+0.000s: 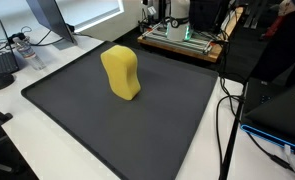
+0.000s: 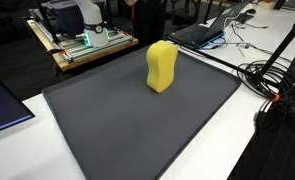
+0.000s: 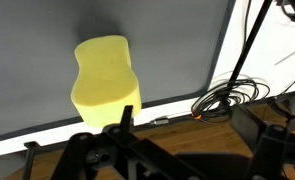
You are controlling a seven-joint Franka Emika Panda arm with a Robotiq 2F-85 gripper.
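A yellow, waisted foam block [image 1: 121, 72] [image 2: 161, 66] stands upright on a dark grey mat [image 1: 107, 125] [image 2: 137, 130] in both exterior views. Both of those views show the arm's base. In the wrist view the block [image 3: 105, 80] fills the left centre, on the mat [image 3: 177, 45]. My gripper [image 3: 197, 125] comes in along the bottom edge, open, with nothing between its fingers. Its left finger [image 3: 126, 112] overlaps the block's lower right corner in the picture; whether it touches the block I cannot tell. The right finger [image 3: 270, 140] stands far off, over the table's edge.
A coil of black cables [image 3: 227, 95] [image 2: 272, 75] lies on the white table beside the mat. A wooden board carrying the arm's green-lit base [image 1: 182, 38] [image 2: 82, 45] stands behind the mat. A laptop [image 2: 202, 33] and a monitor [image 1: 47, 20] stand at the table's edges.
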